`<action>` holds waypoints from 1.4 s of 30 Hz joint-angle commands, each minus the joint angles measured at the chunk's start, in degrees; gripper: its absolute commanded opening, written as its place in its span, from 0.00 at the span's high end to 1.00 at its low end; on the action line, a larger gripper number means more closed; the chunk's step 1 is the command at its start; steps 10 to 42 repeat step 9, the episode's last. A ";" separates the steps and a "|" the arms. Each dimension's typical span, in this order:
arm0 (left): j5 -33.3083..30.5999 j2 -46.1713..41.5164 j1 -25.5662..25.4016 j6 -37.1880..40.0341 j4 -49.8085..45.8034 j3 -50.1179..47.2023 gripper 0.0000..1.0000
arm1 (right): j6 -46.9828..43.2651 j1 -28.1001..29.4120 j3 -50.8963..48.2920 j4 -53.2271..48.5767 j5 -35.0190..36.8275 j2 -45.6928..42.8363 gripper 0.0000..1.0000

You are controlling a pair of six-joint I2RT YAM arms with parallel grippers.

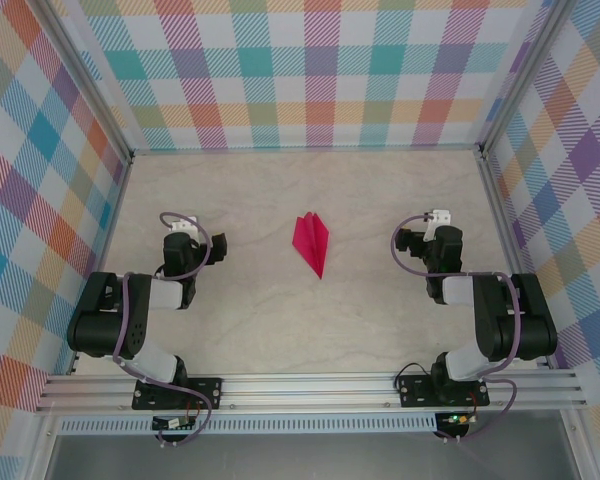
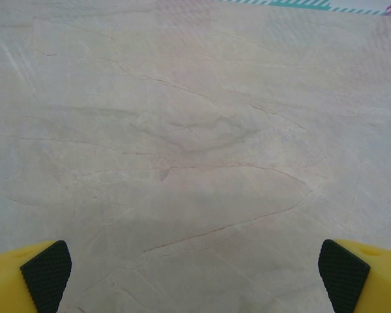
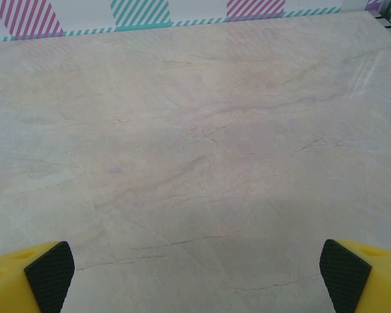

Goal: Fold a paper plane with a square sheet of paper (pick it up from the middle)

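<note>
Rail (image 1: 310, 385) fronts plaid-walled marble table (image 1: 230, 200) holding paper plane (image 1: 313, 243)

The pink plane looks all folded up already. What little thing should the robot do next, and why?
Probably nothing more than resting. The paper plane lies on the table as a pointed dart, midway between the arms. The left gripper and right gripper are open, empty and apart from it. Another touch might only crumple it.
</note>
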 commanded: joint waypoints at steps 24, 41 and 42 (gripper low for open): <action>1.31 0.48 0.03 0.97 0.19 1.30 0.00 | -2.06 -0.28 -1.32 4.20 -4.06 0.49 0.00; 1.31 0.48 0.03 0.97 0.19 1.30 0.00 | -2.06 -0.28 -1.32 4.20 -4.06 0.49 0.00; 1.31 0.48 0.03 0.97 0.19 1.30 0.00 | -2.06 -0.28 -1.32 4.20 -4.06 0.49 0.00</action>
